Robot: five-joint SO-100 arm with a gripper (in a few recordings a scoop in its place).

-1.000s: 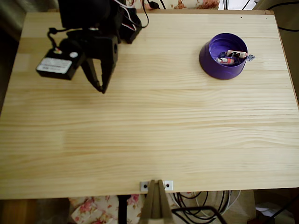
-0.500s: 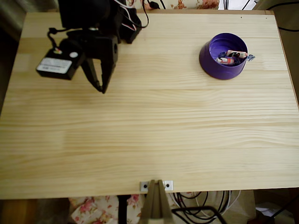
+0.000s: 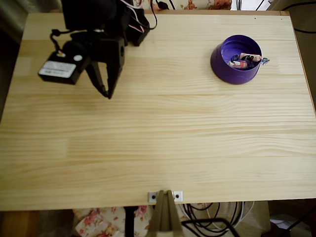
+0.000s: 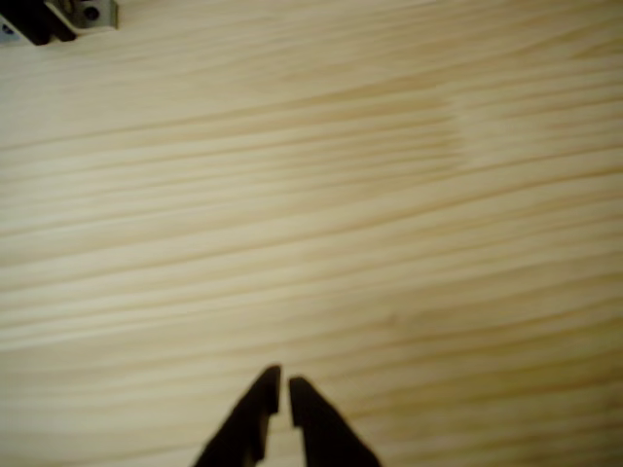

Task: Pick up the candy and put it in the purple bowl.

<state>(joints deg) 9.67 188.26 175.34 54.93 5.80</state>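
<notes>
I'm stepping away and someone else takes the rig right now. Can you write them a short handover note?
Gripper: at the table's upper left in the overhead view, jaws nearly shut, holding nothing.
Purple bowl: upper right of the table in the overhead view.
Candy: several wrapped pieces lie inside the bowl, one twisted end poking over the right rim.
Done: candy is in the bowl.
Left: no loose candy seen on the table, so probably nothing.

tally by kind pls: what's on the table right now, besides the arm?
Purple bowl: 1
Wrapped candies, all lying in the bowl: at least 2, heaped so the exact number is unclear
Total: at least 3 things, on the wooden table
</notes>
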